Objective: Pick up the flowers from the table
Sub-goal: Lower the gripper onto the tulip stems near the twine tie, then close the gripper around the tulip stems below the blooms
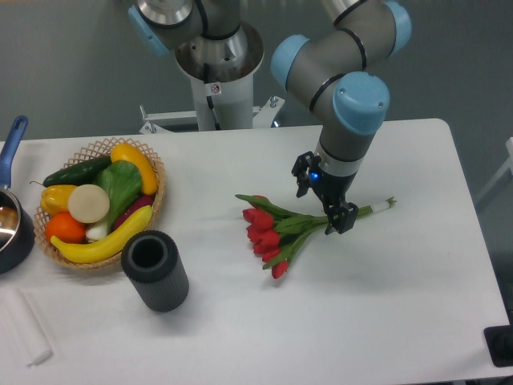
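Flowers (276, 233) lie flat on the white counter (401, 321), a little right of its middle, red heads pointing down-left and green stems running up-right to a pale tip near the right side. From where I stand the pincer (322, 196) hangs straight over the stems, its two dark fingers set apart on either side of them, one at the far side and one at the near side; the far finger does not touch them, I cannot tell whether the near one does, and nothing is gripped. A small blue light glows on its wrist. Farther left, well apart from the bunch, a dark ribbed cylinder (155, 269) stands near a wicker basket (152, 164) of toy vegetables. At the left edge sits a dark pot (12, 228) with a blue handle.
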{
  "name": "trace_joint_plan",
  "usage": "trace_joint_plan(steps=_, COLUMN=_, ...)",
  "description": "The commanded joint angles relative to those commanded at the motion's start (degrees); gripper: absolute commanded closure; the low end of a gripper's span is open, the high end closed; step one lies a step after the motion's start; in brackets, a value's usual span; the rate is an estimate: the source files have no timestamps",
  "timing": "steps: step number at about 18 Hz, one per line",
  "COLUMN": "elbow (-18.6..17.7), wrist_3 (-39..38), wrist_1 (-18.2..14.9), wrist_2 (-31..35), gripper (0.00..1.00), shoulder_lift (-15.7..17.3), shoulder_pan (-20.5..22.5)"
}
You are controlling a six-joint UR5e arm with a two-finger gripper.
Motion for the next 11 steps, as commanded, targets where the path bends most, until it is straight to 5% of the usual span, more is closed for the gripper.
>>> trace_joint_plan(steps=11, elbow=-2.9, wrist_3=0.7, wrist_1=1.92, wrist_2=0.44, gripper=0.0, shoulder_lift=-3.25, shoulder_pan=-1.23)
